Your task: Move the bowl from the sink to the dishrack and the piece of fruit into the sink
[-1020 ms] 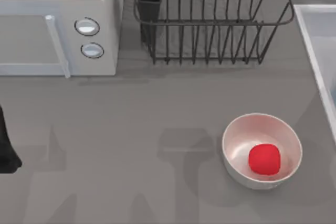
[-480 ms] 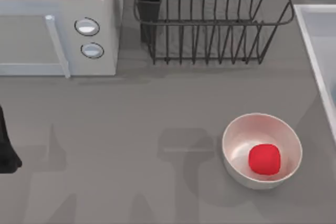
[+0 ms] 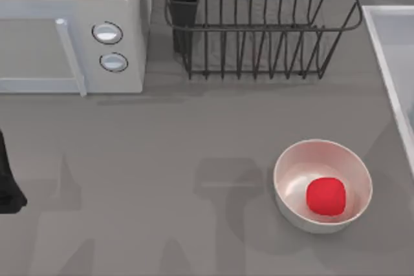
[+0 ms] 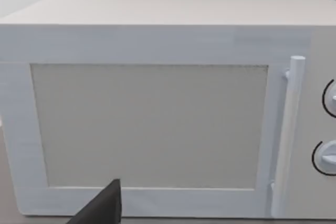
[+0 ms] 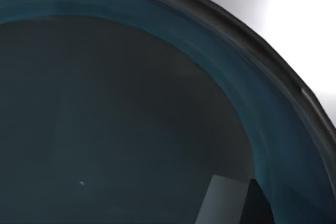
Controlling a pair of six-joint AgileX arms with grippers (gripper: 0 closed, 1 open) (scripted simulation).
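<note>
the bowl [image 5: 131,129] is sitting close under the right wrist camera, its teal inside facing it; i cannot tell either claw's state. the fruit [image 3: 325,196] is lying in the white bowl [image 3: 288,166], between the dishrack [image 3: 259,27] and the near edge, with the sink [image 3: 381,43] showing at the right. the left arm [image 3: 8,179] is parking at the left edge, facing the microwave [image 4: 157,40].

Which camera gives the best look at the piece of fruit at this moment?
The top view: the piece of fruit sits whole and unobstructed inside the white bowl, near the table's right side. The left wrist view faces the microwave; the right wrist view looks closely into the teal-blue bowl.
</note>
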